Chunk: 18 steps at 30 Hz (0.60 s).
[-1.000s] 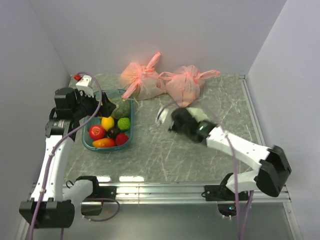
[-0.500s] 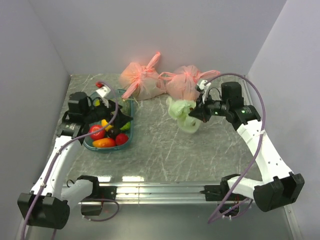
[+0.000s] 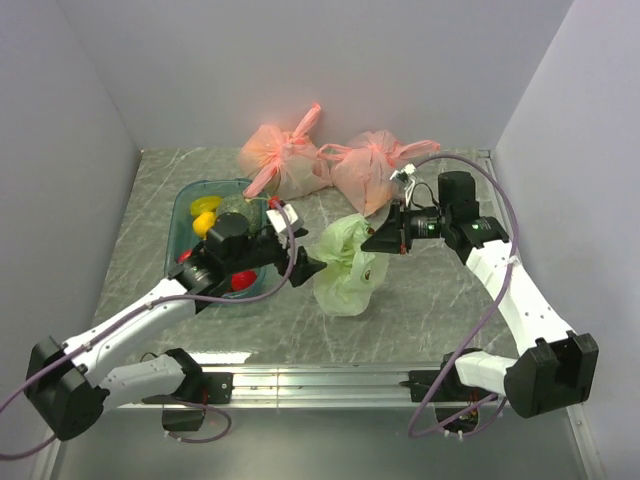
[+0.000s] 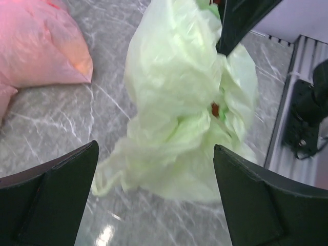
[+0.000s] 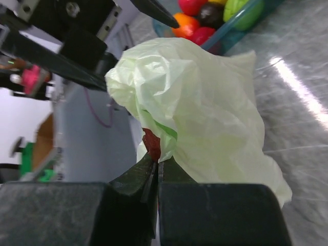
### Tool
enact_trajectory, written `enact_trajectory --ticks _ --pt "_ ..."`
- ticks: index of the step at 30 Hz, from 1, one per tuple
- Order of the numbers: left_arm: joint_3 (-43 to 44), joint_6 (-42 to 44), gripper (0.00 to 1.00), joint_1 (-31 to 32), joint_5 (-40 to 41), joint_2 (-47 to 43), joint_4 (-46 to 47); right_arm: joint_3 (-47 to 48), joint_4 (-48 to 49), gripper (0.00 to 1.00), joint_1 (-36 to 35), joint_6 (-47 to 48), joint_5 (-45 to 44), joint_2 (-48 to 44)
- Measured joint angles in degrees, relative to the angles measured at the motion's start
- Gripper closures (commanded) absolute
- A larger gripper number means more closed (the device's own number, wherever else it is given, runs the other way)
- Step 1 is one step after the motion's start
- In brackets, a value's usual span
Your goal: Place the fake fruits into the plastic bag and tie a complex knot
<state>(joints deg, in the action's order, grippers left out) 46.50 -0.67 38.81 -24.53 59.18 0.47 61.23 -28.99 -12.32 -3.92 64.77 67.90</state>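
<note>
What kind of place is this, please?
Probably a robot test cell: a left arm and a right arm bolted at a marble-patterned table, plain pale walls, and fake fruits in a teal tray.

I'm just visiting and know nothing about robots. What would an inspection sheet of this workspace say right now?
Surface: grey marbled table, glossy, no spills seen.
Job's things: pale green plastic bag held up mid-table, no knot seen; fake fruits in a teal basket.
Clutter: two knotted pink bags near the back wall.
Grippers: right gripper shut on the plastic bag's top; left gripper open, facing the bag.
Cables: purple cables loop along both arms.
Surroundings: plain pale walls on three sides.
</note>
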Motion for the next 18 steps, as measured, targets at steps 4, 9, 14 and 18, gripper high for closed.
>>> enact_trajectory --ticks 4,9,14,18 --pt "0.02 -0.04 0.01 3.76 4.26 4.52 5.09 -1.31 4.74 1.00 0.00 -7.30 3.26 1.42" --pt "0.02 -1.84 0.32 6.91 6.25 10.80 9.68 -1.64 7.04 1.00 -0.24 -10.82 5.79 2.84" --pt "1.70 -6.73 0.99 5.66 5.14 13.07 8.92 1.77 -2.45 1.00 -0.68 -1.05 3.43 5.95" --pt "3.23 -14.45 0.99 -1.81 -3.28 11.58 7.58 5.25 -8.02 1.00 -0.39 10.86 -7.37 8.37"
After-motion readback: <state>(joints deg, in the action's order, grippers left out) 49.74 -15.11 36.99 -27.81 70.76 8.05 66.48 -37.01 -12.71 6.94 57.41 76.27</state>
